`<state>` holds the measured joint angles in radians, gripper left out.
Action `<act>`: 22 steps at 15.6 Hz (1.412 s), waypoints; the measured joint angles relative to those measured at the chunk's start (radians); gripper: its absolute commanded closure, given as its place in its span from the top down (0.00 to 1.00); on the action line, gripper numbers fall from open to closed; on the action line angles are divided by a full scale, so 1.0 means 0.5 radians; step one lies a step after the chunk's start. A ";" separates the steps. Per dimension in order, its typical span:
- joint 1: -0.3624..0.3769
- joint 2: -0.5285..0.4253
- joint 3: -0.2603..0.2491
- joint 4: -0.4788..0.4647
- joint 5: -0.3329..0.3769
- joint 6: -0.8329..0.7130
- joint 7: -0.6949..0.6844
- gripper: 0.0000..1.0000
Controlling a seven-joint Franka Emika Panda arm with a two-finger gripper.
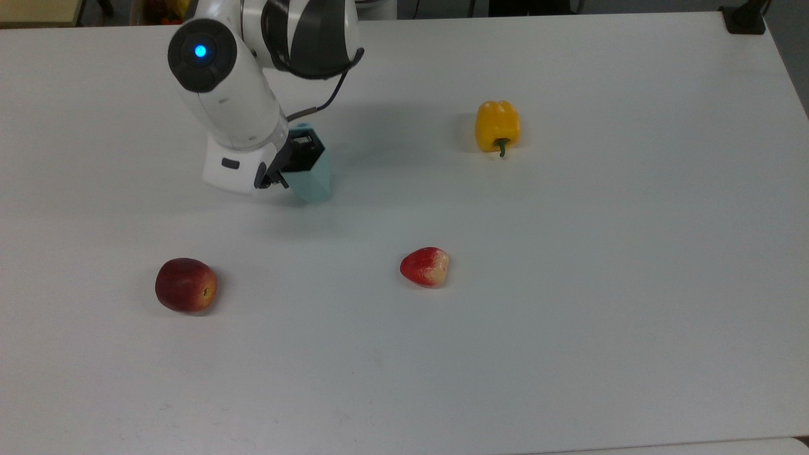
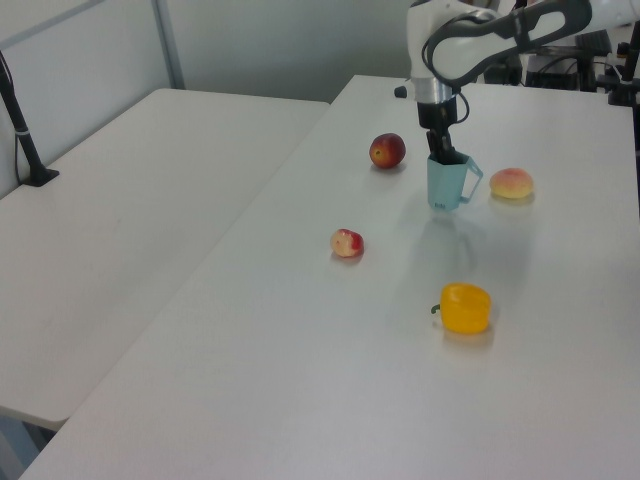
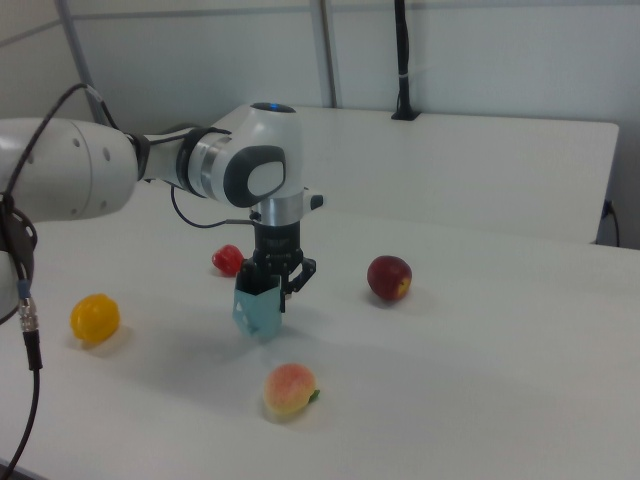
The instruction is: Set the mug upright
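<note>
Gripping the mug [image 2: 446, 184], claw [image 2: 441, 154]

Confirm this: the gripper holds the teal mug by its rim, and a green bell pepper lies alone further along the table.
Wrong colour. The bell pepper is yellow, as the top view shows. The gripper does hold the teal mug by its rim.

Mug [image 2: 446, 183] upright, seemingly on table [image 2: 330, 350], between apple [image 2: 387, 151] and peach [image 2: 511, 184].
</note>
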<state>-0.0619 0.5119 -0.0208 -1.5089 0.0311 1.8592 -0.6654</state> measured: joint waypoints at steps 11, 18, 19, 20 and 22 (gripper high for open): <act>0.036 0.052 0.001 0.059 0.000 0.059 0.087 1.00; 0.055 -0.280 0.017 0.139 0.009 -0.079 0.401 1.00; 0.055 -0.361 0.019 0.139 0.014 -0.153 0.522 1.00; 0.055 -0.441 0.025 0.139 0.017 -0.238 0.677 1.00; 0.056 -0.572 0.054 0.137 0.018 -0.362 0.950 1.00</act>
<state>-0.0339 0.2258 0.0062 -1.4402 0.0401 1.6782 -0.1907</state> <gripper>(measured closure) 0.000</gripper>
